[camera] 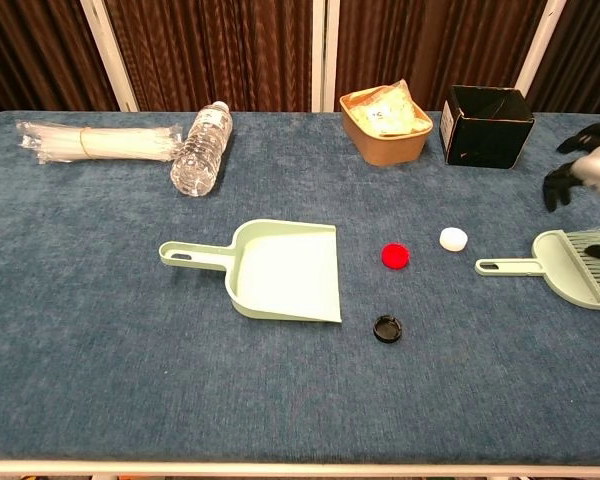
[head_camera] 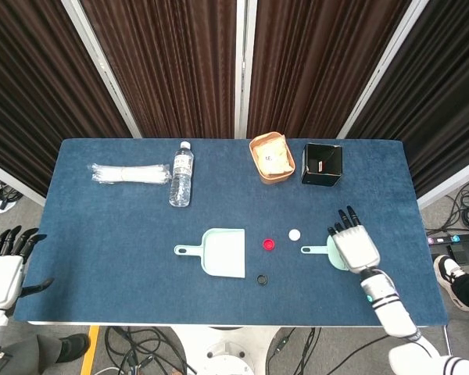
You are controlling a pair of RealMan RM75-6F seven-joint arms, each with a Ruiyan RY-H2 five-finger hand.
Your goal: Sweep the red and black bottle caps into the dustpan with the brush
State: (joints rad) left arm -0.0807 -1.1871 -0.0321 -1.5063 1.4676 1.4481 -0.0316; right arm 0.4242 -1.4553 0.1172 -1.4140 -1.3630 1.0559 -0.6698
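Reach step: right hand (head_camera: 353, 244), fingers spread & empty, hovers over brush (camera: 565, 264) w/ nothing grasped, left hand (head_camera: 3, 269) open off table edge; next = close on brush handle; red cap (camera: 395, 255) & black cap (camera: 387, 328) lie just right of dustpan (camera: 280, 268); no legible writing.

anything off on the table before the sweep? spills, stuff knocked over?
Only the water bottle stands out: it lies on its side at the back left, beside the bundle of plastic-wrapped sticks, with no spill showing. The dustpan, brush and the red, black and white caps sit apart, undisturbed.
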